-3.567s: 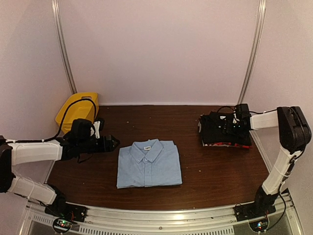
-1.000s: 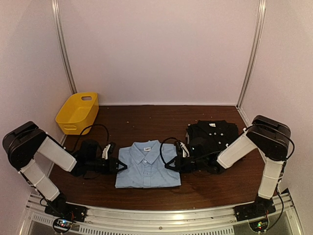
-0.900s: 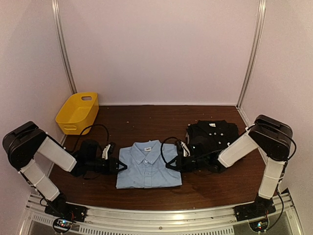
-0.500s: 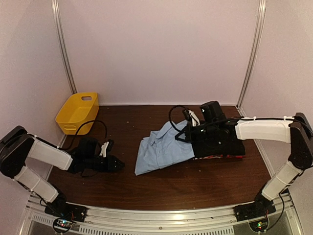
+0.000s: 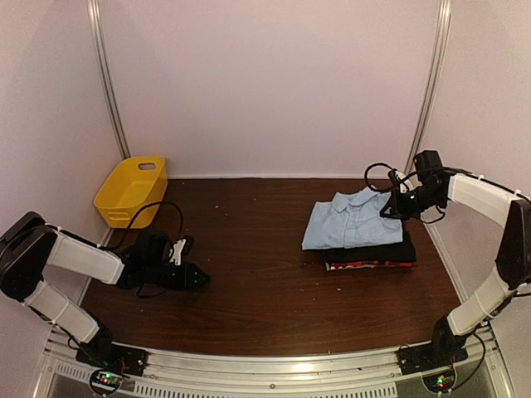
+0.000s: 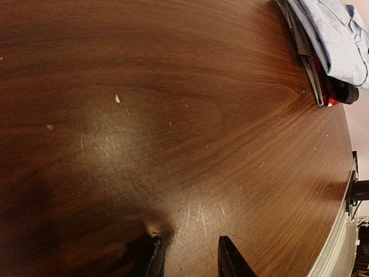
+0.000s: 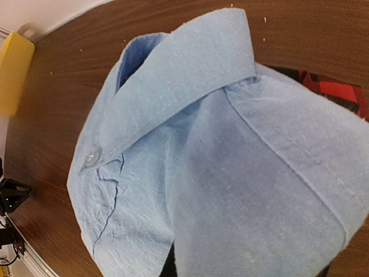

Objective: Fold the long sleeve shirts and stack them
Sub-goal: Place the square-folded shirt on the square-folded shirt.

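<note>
Change noted: a second ago the blue shirt (image 5: pixel 350 222) lay flat at mid-table between both grippers. Half a second ago it trailed from the stack down to the table. It now lies on top of the stack at the right, over the black shirt (image 5: pixel 371 252) and the red-edged shirt (image 5: pixel 365 265), with its left edge overhanging them.

The right gripper (image 5: pixel 395 202) is at the shirt's far right corner, its fingers closed together on the cloth. The wrist view shows collar and button close up.

The left gripper (image 5: pixel 197 279) is unchanged over the last half second. It sits low over the left of the table, fingers (image 6: pixel 153 259) apart with bare wood between them.

Surface: the table (image 5: pixel 257 319) is dark brown wood, scuffed, with pale specks. A yellow basket (image 5: pixel 131 191) stands at the far left corner.

Room: plain pale walls (image 5: pixel 265 83) with upright metal rails (image 5: pixel 104 83) at the corners.
</note>
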Tool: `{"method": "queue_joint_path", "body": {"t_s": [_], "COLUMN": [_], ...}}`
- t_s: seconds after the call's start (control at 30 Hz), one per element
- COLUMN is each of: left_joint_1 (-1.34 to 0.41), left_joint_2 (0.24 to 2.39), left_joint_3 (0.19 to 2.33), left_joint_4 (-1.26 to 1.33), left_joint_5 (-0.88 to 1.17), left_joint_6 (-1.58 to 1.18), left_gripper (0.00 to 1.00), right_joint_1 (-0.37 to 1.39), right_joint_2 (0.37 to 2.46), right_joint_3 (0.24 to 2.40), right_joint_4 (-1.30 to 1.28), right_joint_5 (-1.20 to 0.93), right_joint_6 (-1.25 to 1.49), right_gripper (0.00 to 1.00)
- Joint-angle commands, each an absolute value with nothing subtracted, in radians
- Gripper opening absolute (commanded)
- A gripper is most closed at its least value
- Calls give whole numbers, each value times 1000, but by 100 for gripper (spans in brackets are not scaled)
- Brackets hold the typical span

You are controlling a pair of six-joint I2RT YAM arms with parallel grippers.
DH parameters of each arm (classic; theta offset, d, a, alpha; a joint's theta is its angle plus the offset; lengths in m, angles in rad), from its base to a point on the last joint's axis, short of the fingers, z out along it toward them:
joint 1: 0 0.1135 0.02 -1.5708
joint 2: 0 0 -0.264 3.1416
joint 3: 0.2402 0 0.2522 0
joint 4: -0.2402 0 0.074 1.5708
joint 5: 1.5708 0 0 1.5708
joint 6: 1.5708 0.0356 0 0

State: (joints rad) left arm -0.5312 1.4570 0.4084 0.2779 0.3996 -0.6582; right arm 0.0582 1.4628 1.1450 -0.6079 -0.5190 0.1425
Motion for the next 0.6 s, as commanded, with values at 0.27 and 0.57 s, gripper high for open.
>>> {"method": "queue_joint_path", "body": {"t_s": [0.27,0.57], "left_joint_1": [-534,-534], "left_joint_2": [1506,1536], "left_joint_3": [459,488], "left_joint_4": [262,249], "left_joint_5": [416,430], "left_joint_6": [-607,-604], "left_gripper": [32,32], "right_joint_1": [-25,-67], "right_joint_2": [1514,1464], "right_joint_3": [1217,1198], "right_joint_4": [-758,-732], "right_joint_5": [-320,-213], "right_joint_6": [74,74], "right_gripper": [4,19]}}
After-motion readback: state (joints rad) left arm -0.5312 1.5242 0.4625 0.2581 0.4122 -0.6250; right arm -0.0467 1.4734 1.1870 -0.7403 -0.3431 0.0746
